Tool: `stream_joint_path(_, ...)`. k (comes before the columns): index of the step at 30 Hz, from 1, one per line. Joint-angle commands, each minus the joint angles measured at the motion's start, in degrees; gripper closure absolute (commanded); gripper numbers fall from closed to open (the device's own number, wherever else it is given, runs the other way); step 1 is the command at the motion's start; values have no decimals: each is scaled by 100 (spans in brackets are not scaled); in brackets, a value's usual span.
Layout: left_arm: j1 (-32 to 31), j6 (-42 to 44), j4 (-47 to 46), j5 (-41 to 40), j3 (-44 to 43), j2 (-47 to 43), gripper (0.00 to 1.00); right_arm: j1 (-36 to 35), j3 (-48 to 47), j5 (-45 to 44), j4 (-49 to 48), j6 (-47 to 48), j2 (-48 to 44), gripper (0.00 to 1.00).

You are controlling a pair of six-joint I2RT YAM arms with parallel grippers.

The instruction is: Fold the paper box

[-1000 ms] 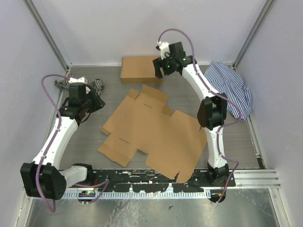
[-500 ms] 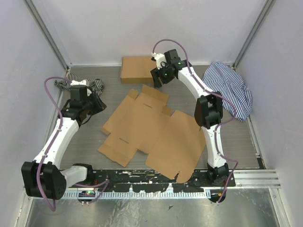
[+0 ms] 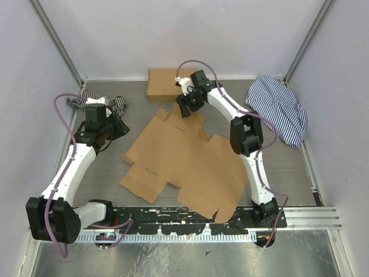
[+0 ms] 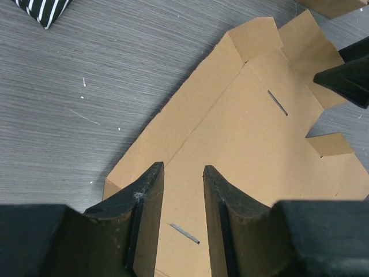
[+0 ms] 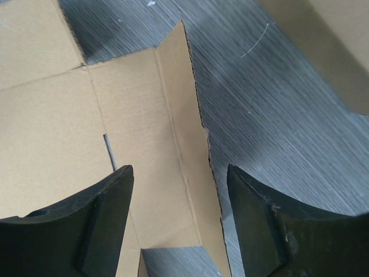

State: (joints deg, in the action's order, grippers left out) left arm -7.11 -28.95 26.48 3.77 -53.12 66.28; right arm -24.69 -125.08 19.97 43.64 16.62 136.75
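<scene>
Flat, unfolded paper box [image 3: 190, 161] across mid-tabletop [image 3: 288, 164]. Over its left edge, left jaws narrowly parted, gripping nothing, cardboard visible below the gap. Farther back, right jaws spread wide, empty, above the far flap's edge.

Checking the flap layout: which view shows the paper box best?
Top external: almost the whole flat paper box shows. Left wrist shows only one part with two slits; right wrist only a far flap.

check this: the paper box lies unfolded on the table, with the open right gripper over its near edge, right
Not the near edge: the top view shows the open right gripper over the far flap of the unfolded paper box on the table.
</scene>
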Motion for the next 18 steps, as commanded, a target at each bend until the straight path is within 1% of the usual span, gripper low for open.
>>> stream_joint_path(1, 30, 65, -80, 2, 80, -24, 59, -54, -174, -210, -358, -19, 100, 30)
stream_joint_path(4, 34, 71, -70, -8, 67, -19, 59, -78, -121, -139, -460, -35, 115, 31)
stream_joint_path(6, 30, 74, -66, -20, 64, -12, 60, -80, -120, -60, -491, -47, 111, 40)
stream_joint_path(9, 28, 66, -96, -4, 59, 3, 59, -79, -92, -14, -599, -129, 27, 76)
stream_joint_path(10, 35, 65, -99, 15, 39, 11, 59, -72, -36, -57, -682, -239, -36, 84)
stream_joint_path(11, 27, 65, -99, 35, 20, 22, 59, -71, 80, -136, -802, -349, -144, 88)
stream_joint_path(12, 30, 65, -101, 60, -5, 33, 60, -75, 286, -235, -1006, -475, -301, 90)
stream_joint_path(15, 27, 74, -114, 139, -138, 96, 59, -64, 1332, -389, -1835, -824, -970, 95)
stream_joint_path(18, 26, 82, -142, 274, -332, 214, 59, -61, 2389, -539, -2781, -1154, -1792, 95)
